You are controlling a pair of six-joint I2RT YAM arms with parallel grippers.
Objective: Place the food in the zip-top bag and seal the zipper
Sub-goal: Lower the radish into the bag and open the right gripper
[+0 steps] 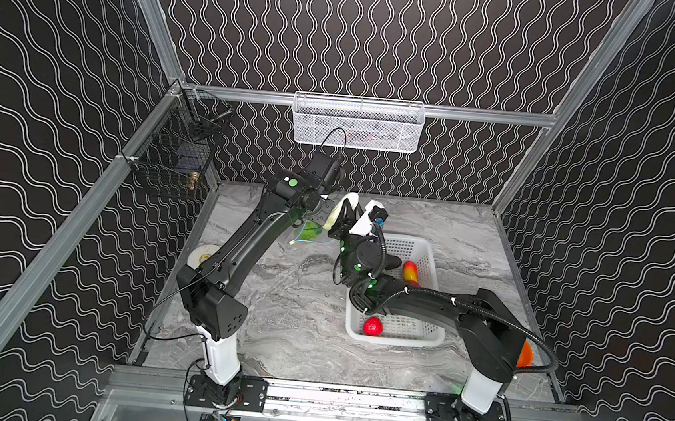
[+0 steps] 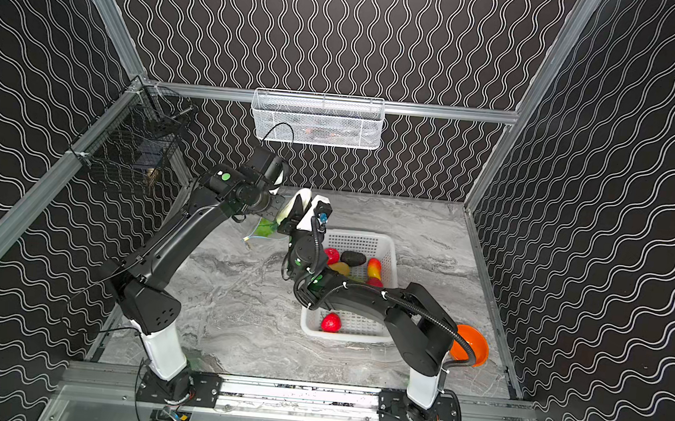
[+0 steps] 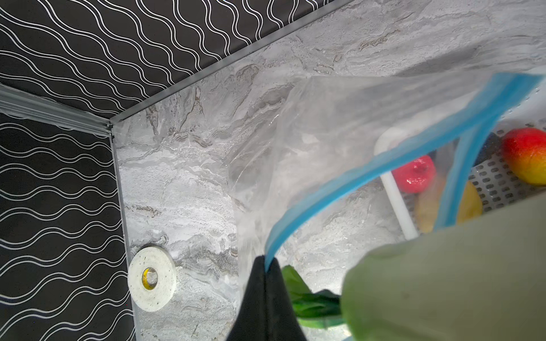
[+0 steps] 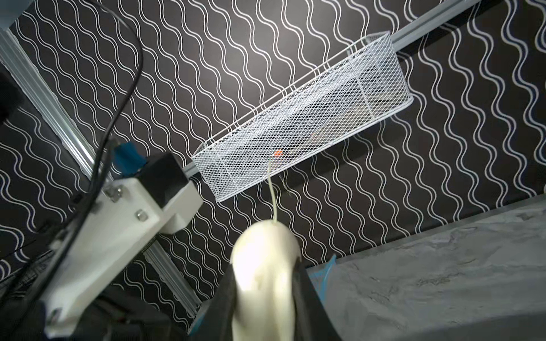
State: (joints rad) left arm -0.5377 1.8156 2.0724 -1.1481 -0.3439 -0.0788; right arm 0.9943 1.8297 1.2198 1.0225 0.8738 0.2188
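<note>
The clear zip-top bag [image 3: 310,133] hangs above the table at the back, held up by its light-blue zipper [image 3: 354,183]. My left gripper [image 3: 267,265] is shut on that strip near one end. The mouth gapes open. A green leaf [image 3: 310,304] shows at the bag, also green in a top view [image 1: 311,232]. The yellow slider tab [image 1: 291,241] dangles below. My right gripper [image 4: 263,295] is shut on the white radish [image 4: 266,265], held upright right beside the left gripper [image 1: 324,218] over the bag's mouth in both top views [image 2: 299,200].
A white perforated basket [image 2: 367,236] on the right holds red fruits [image 2: 331,322], a dark item [image 2: 352,258] and yellow-orange pieces [image 2: 373,268]. An orange bowl [image 2: 472,348] sits by the right arm's base. A tape roll [image 3: 152,279] lies at the left wall. A wire basket [image 4: 310,124] hangs on the back wall.
</note>
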